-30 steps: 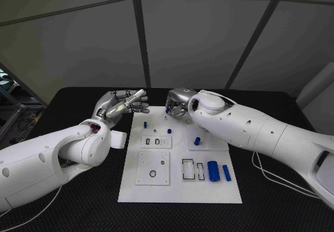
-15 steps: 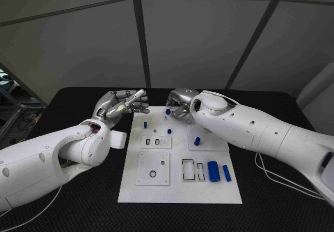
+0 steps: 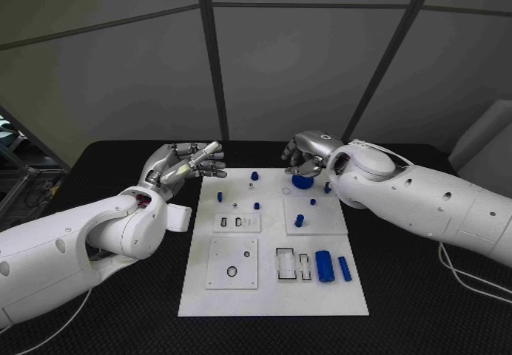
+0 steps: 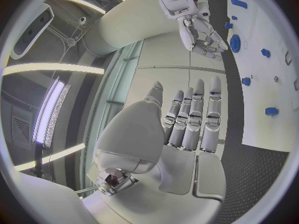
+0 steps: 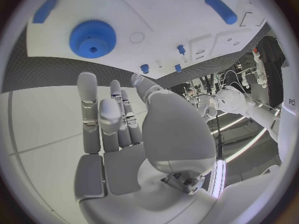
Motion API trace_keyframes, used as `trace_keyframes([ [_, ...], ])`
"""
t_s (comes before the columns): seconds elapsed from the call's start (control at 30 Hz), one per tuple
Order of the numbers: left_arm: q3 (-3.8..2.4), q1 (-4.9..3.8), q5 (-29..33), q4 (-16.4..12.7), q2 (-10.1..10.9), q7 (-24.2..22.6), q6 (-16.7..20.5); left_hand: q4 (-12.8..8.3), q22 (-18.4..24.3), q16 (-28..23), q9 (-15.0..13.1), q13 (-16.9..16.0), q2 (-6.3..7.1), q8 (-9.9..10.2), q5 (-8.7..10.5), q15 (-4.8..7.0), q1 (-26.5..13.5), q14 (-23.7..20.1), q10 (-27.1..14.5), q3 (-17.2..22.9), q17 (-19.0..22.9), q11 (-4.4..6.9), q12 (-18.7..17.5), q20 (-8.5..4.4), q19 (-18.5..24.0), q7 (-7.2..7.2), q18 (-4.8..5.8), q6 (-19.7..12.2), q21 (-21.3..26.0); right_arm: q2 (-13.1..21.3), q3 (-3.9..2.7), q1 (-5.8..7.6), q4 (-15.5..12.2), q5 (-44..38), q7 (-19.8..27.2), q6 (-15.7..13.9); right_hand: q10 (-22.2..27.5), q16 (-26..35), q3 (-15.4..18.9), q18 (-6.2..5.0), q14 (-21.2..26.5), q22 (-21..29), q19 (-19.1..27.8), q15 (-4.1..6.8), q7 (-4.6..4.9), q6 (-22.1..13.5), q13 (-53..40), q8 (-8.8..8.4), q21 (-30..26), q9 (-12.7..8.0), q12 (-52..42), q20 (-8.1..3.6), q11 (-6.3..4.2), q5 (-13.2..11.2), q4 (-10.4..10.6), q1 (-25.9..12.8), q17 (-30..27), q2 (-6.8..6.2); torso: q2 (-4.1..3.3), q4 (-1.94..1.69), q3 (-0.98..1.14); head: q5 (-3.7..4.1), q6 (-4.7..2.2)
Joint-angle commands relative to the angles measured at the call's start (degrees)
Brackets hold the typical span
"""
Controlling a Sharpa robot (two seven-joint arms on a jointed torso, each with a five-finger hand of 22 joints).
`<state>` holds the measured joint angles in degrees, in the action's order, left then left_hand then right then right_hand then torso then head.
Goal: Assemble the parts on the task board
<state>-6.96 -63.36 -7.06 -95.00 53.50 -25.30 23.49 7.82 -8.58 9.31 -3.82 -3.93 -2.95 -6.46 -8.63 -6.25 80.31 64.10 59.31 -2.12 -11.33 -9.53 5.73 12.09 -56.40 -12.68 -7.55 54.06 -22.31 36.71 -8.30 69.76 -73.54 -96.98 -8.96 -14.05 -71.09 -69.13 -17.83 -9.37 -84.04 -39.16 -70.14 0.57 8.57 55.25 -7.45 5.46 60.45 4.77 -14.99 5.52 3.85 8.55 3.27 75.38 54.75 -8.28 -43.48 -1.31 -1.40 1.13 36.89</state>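
The white task board (image 3: 272, 285) lies in the middle of the table. A blue gear (image 3: 303, 181) rests flat near its far edge, also seen as the blue gear (image 5: 92, 38). My right hand (image 3: 307, 154) hovers just behind and above the gear, fingers loosely apart, holding nothing. My left hand (image 3: 187, 164) is raised off the board's far left corner with its fingers stretched out and empty. Small blue pegs (image 3: 255, 176) stand in the board's far part. A blue cylinder (image 3: 324, 265) and a blue bar (image 3: 345, 267) lie at the near right.
Two inset plates (image 3: 234, 258) with slots and holes sit on the board's left half, and a framed slot (image 3: 286, 263) is beside the cylinder. A short blue piece (image 3: 300, 220) stands mid-board. Black table (image 3: 416, 296) surrounds the board.
My right hand has drawn back from the board's far middle towards the right. The blue gear now shows on the board where the hand was. The left hand has hardly moved.
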Motion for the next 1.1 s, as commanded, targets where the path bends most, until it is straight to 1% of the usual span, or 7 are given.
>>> trace_keyframes([
  [0.03, -0.05, -0.13, 0.0, 0.1, -0.1, -0.1, -1.1, 0.0, 0.1, -0.2, 0.1, 0.1, -0.26, 0.3, 0.2, -0.22, -0.3, 0.0, 0.0, 0.4, -0.1, -0.18, -0.1, 0.11, -0.1, -0.33, -2.88, -0.1, 0.2, 2.3, -0.13, 0.12, -2.1, 6.2, -2.5, 4.2, -5.0, -3.5, 3.1, 1.46, -1.7, -5.6, -3.0, 1.16, -0.8, 0.8, -3.1, 0.79, 3.8, 0.2, -4.5, -0.85, -0.98, 2.0, 1.4, -1.8, 5.2, -1.83, 0.16, 0.52, 0.17, 0.09, -0.05],
  [0.13, -0.05, -0.13, 0.0, 0.3, -0.3, 0.0, -1.5, 0.0, 0.1, -0.2, 0.1, 0.1, -0.25, 0.4, 0.21, -0.23, -0.3, 0.0, 0.0, 0.4, -0.1, -0.18, -0.1, 0.12, -0.1, -0.32, -2.88, -0.1, 0.2, 4.0, -0.28, 0.13, -3.6, 7.4, -3.4, 8.2, -7.4, -9.6, 7.6, 2.97, -3.1, -14.8, -6.9, 1.47, -1.38, -0.2, -14.2, 1.12, 9.7, 0.1, -16.6, -1.87, -1.88, 4.1, 2.4, -1.5, 14.6, -2.27, 0.11, 0.65, 0.38, 0.1, -0.14],
  [0.23, -0.05, -0.12, 0.1, 0.5, -0.4, 0.1, -1.8, 0.0, 0.1, -0.2, 0.1, 0.1, -0.26, 0.4, 0.2, -0.23, -0.3, 0.0, 0.0, 0.4, -0.1, -0.18, -0.1, 0.12, -0.1, -0.32, -2.88, -0.1, 0.2, 4.8, -0.38, 0.13, -3.8, 8.1, -4.5, 11.1, -3.9, -13.2, 12.9, 3.55, -3.4, -18.8, -7.7, 1.1, -0.18, -3.5, -39.5, 1.84, 12.5, 0.0, -40.0, -1.47, -1.89, 5.1, 4.6, 1.1, 20.2, -0.79, 0.26, 0.7, 0.21, 0.3, -0.1],
  [0.27, -0.05, -0.12, 0.1, 0.5, -0.4, 0.1, -1.9, 0.0, 0.1, -0.2, 0.1, 0.1, -0.26, 0.4, 0.2, -0.23, -0.3, 0.0, 0.0, 0.4, -0.1, -0.18, -0.1, 0.12, -0.1, -0.32, -2.88, -0.1, 0.2, 4.9, -0.39, 0.13, -3.8, 8.2, -4.8, 11.6, -3.7, -13.4, 12.9, 3.68, -3.4, -19.2, -7.7, 1.19, -0.71, -3.5, -40.6, 2.13, 12.7, 0.0, -40.9, -1.3, -1.33, 5.3, 4.9, 1.3, 20.6, -0.06, 0.21, 0.58, 0.11, 0.43, -0.12],
  [0.33, -0.05, -0.12, 0.1, 0.6, -0.5, 0.1, -2.0, 0.0, 0.1, -0.2, 0.1, 0.1, -0.27, 0.4, 0.19, -0.23, -0.3, -0.1, 0.0, 0.5, -0.1, -0.17, -0.1, 0.12, -0.1, -0.3, -2.88, -0.1, 0.2, 4.9, -0.41, 0.14, -3.4, 8.4, -5.5, 12.2, -3.2, -13.8, 13.8, 3.81, -3.5, -20.2, -8.0, 1.0, -0.5, -4.1, -44.4, 2.79, 13.5, 0.1, -44.1, -1.08, -1.24, 5.7, 5.9, 2.2, 21.4, 0.49, 0.11, 0.4, 0.13, 0.59, -0.15],
  [0.7, -0.05, -0.12, 0.1, 0.7, -0.8, 0.1, -2.3, -0.1, 0.1, -0.3, 0.1, 0.1, -0.3, 0.4, 0.16, -0.22, -0.1, -0.1, 0.0, 0.6, -0.1, -0.14, -0.2, 0.13, -0.1, -0.23, -2.89, -0.1, 0.3, 2.1, -0.45, 0.14, 1.5, 8.1, -6.0, 12.7, -2.5, -14.4, 14.8, 3.96, -3.6, -21.4, -8.0, 0.87, -0.48, -5.3, -47.9, 3.73, 14.3, 0.1, -46.6, -0.81, -0.9, 6.2, 7.2, 3.6, 22.3, 1.1, 0.02, 0.26, 0.01, 0.7, -0.03],
  [1.1, -0.05, -0.12, 0.1, 0.9, -1.0, 0.2, -2.6, -0.2, 0.2, -0.3, 0.0, 0.1, -0.32, 0.4, 0.13, -0.22, -0.1, -0.1, 0.0, 0.6, -0.2, -0.13, -0.2, 0.13, -0.1, -0.22, -2.9, -0.1, 0.3, 0.0, -0.45, 0.13, 3.9, 7.4, -5.9, 11.6, -2.4, -14.5, 14.9, 3.97, -3.6, -21.7, -8.0, 0.88, -0.51, -5.4, -49.0, 4.23, 14.5, 0.2, -47.3, -0.8, -0.92, 7.0, 7.7, 3.9, 22.5, 1.88, 0.04, 0.37, 0.11, 0.55, 0.24],
])
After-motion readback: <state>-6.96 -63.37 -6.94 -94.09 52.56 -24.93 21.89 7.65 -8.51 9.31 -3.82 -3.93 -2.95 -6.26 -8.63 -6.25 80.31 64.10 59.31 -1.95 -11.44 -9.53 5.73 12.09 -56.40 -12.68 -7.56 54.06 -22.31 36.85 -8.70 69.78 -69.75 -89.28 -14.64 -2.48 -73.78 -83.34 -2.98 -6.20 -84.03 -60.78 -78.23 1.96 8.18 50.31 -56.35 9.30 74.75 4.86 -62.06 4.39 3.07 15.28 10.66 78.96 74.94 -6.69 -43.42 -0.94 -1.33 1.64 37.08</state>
